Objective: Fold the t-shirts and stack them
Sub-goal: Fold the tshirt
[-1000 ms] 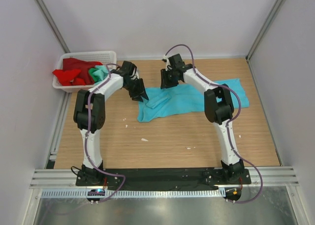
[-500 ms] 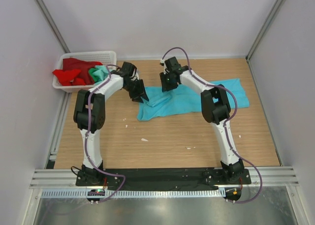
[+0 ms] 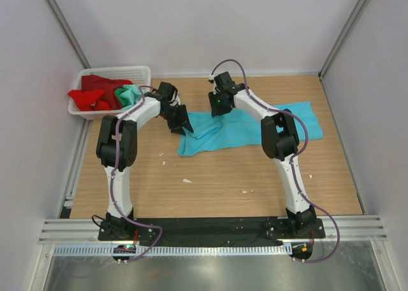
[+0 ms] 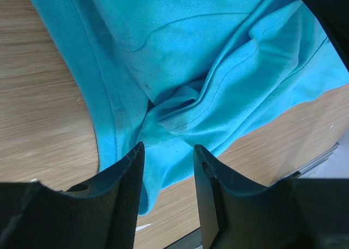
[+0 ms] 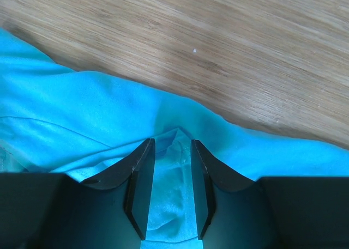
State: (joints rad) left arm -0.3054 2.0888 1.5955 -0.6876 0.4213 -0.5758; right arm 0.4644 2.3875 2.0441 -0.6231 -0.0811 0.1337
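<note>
A turquoise t-shirt point(image 3: 245, 128) lies crumpled across the middle of the table, seen close up in the left wrist view point(image 4: 180, 53) and the right wrist view point(image 5: 65, 113). My left gripper point(image 3: 183, 127) point(image 4: 169, 156) hovers at its left end with the jaws apart; a loose fold hangs by the left finger point(image 4: 128, 178), with bare wood showing in the gap. My right gripper point(image 3: 217, 109) point(image 5: 172, 145) sits at the shirt's far edge, part open over a ridge of turquoise cloth. A red t-shirt point(image 3: 89, 95) and a mint green t-shirt point(image 3: 131, 95) lie in the basket.
A white mesh basket point(image 3: 137, 71) stands at the table's back left corner. Small white scraps point(image 3: 187, 180) dot the wood nearer the arm bases. Grey walls close in on three sides, and a black strip point(image 3: 210, 227) runs along the near edge.
My right gripper sank slightly at the shirt's far edge. The left jaws widened a little. The shirt's left end looks about the same.
</note>
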